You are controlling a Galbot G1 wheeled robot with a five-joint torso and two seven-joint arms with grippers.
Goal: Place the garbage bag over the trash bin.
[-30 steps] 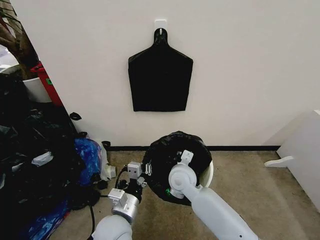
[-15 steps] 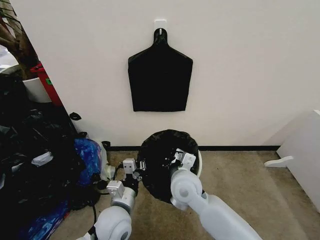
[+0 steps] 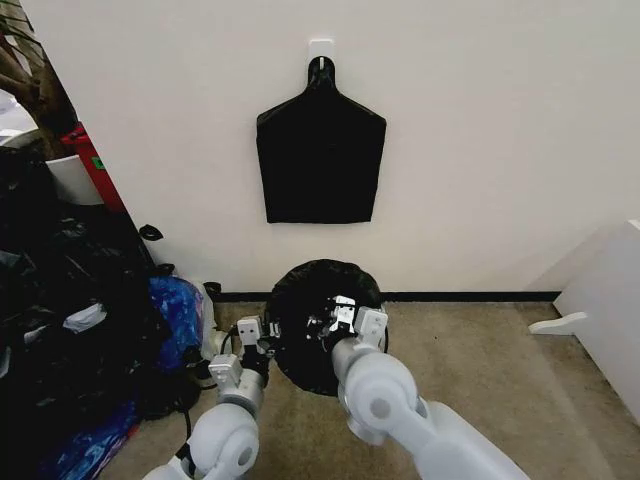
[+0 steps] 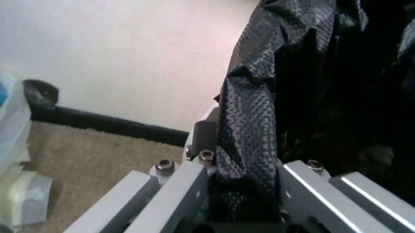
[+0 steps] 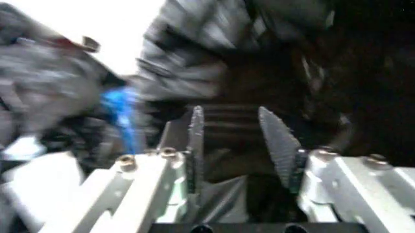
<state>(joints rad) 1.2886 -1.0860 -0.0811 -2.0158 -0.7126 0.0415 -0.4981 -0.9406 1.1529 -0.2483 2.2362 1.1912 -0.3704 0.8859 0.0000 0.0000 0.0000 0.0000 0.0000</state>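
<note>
Since a second ago your bag-covered trash bin (image 3: pixel 378 335) has shifted left. Garbage bag (image 3: pixel 322 318) drapes its mouth. Left claw (image 3: pixel 262 333) pinches the bag; right claw (image 3: pixel 343 317) open beside it. Seating unconfirmed.

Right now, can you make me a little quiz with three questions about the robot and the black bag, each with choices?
1. Where is the garbage bag?
A. on the floor ahead, between both grippers
B. on the white furniture
C. on the wall hook

2. What colour is the plastic bag left of it?
A. red
B. blue
C. yellow

3. The left gripper is
A. open and apart from the bag
B. shut on the garbage bag
C. holding a cup

Answers: 1 A, it sits between the arms. 2 B, blue plastic shows. 3 B, black film is pinched between its fingers.
</note>
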